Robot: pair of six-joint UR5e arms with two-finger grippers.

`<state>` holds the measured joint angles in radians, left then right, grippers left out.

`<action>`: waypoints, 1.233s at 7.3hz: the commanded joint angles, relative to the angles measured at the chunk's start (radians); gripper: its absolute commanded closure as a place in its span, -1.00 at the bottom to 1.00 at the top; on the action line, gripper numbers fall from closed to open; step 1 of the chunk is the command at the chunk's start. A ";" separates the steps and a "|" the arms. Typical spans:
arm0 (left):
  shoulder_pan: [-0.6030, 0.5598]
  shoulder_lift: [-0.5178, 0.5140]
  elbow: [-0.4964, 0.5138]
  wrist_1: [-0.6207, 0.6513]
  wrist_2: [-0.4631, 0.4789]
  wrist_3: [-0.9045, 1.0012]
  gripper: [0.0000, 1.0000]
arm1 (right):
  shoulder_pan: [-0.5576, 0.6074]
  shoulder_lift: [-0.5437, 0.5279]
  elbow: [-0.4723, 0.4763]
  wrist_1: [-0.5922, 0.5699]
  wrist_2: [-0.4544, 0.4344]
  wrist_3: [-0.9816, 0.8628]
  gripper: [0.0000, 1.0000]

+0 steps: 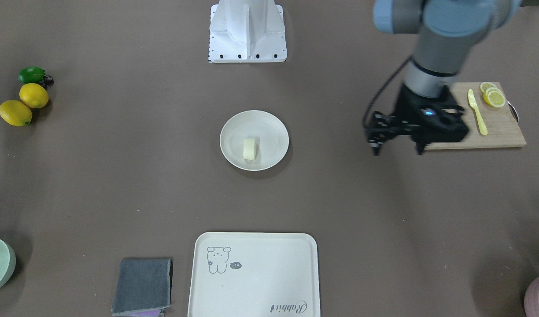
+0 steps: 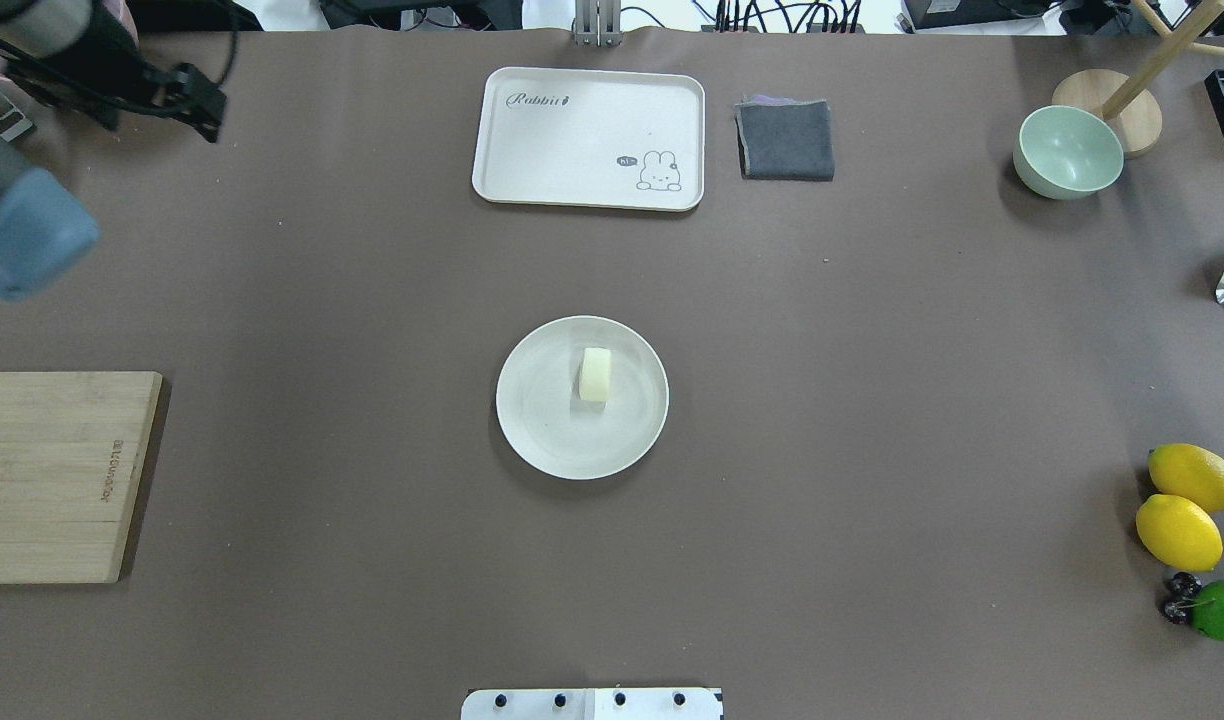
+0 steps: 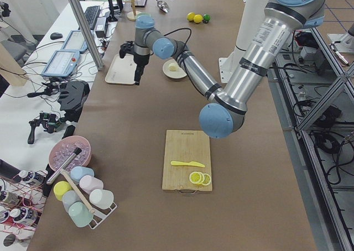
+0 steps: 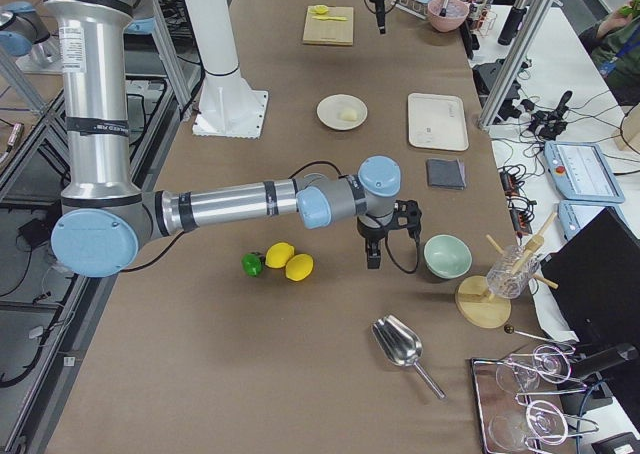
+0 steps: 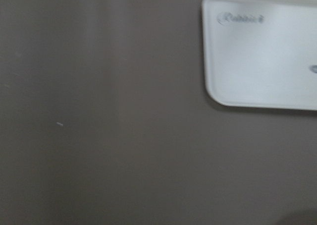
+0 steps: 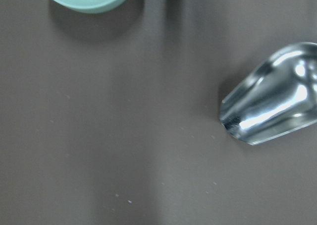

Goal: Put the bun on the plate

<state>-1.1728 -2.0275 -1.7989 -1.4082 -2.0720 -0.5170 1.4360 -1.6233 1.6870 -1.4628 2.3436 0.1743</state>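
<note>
The pale cream bun lies on its own near the middle of the round white plate at the table's centre; the overhead view shows the bun on the plate too. My left gripper hangs high over the table, well off to the side near the wooden board, open with nothing between its fingers. My right gripper shows only in the exterior right view, beside the green bowl, and it is open.
A cream tray and a folded grey cloth lie at the operators' edge. A wooden board carries lemon slices and a yellow knife. Two lemons, a green bowl and a metal scoop are on my right.
</note>
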 commanded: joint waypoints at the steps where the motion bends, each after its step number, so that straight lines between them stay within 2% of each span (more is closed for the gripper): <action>1: -0.227 0.116 0.155 -0.082 -0.065 0.313 -0.96 | 0.102 -0.010 -0.090 -0.036 0.006 -0.184 -1.00; 2: -0.298 0.122 0.232 -0.100 -0.214 0.345 -0.96 | 0.121 -0.007 -0.093 -0.037 0.020 -0.188 -1.00; 3: -0.315 0.147 0.257 -0.107 -0.274 0.377 -0.96 | 0.141 0.003 -0.093 -0.045 0.026 -0.188 -1.00; 5: -0.350 0.206 0.286 -0.148 -0.251 0.437 -0.96 | 0.201 0.069 -0.070 -0.190 0.043 -0.240 -1.00; 6: -0.376 0.219 0.334 -0.240 -0.249 0.550 -0.96 | 0.217 0.100 -0.064 -0.250 0.043 -0.272 -1.00; 7: -0.396 0.217 0.363 -0.262 -0.252 0.599 -0.96 | 0.224 0.109 -0.064 -0.257 0.042 -0.274 -1.00; 9: -0.397 0.254 0.357 -0.267 -0.247 0.601 -0.96 | 0.222 0.111 -0.063 -0.258 0.042 -0.274 -1.00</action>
<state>-1.5653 -1.8001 -1.4416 -1.6645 -2.3214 0.0699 1.6560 -1.5154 1.6228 -1.7159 2.3854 -0.0975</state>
